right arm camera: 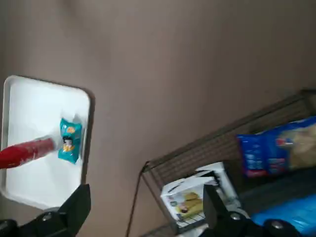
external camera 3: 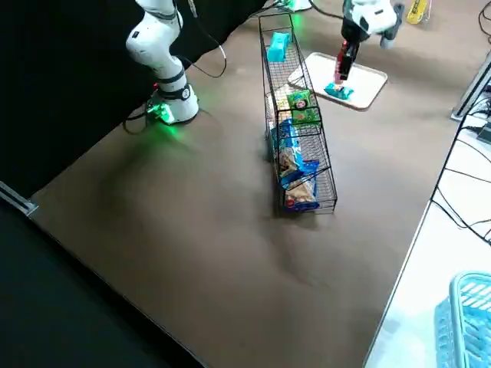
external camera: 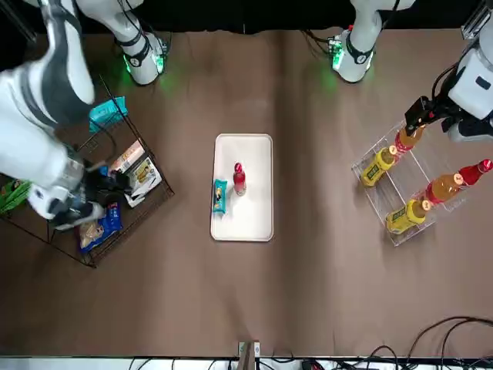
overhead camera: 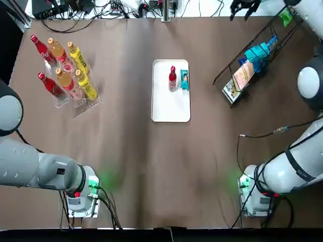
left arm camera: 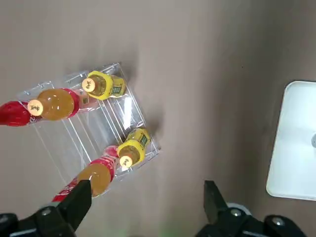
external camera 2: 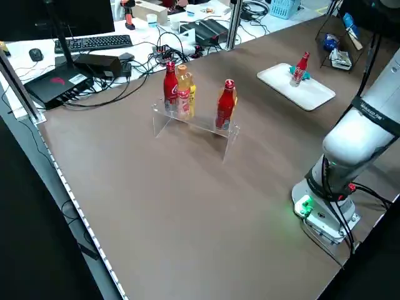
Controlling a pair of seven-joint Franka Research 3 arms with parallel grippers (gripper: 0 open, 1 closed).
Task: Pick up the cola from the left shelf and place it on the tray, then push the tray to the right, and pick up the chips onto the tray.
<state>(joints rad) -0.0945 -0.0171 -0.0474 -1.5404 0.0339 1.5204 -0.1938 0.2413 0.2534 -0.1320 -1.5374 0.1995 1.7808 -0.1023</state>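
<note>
A red cola bottle (overhead camera: 172, 78) stands on the white tray (overhead camera: 171, 108) at mid-table, and a teal chips bag (overhead camera: 184, 80) lies right beside it on the tray. Both also show in the front view as cola (external camera: 239, 179) and chips (external camera: 219, 195). My left gripper (external camera: 424, 114) hangs open and empty high beside the clear bottle shelf (overhead camera: 75, 101); its wrist view has the shelf (left arm camera: 94, 133) far below the left gripper (left arm camera: 145, 200). My right gripper (external camera: 104, 185) hovers high over the wire rack (overhead camera: 252, 63), open and empty, with tray (right arm camera: 29, 103) and rack far below.
The shelf holds several red, orange and yellow bottles (overhead camera: 63, 75). The wire rack carries snack bags (external camera: 100, 223) in blue, teal and green. Cables and a post run along the table's far edge (overhead camera: 151, 12). The arm bases sit at the near corners.
</note>
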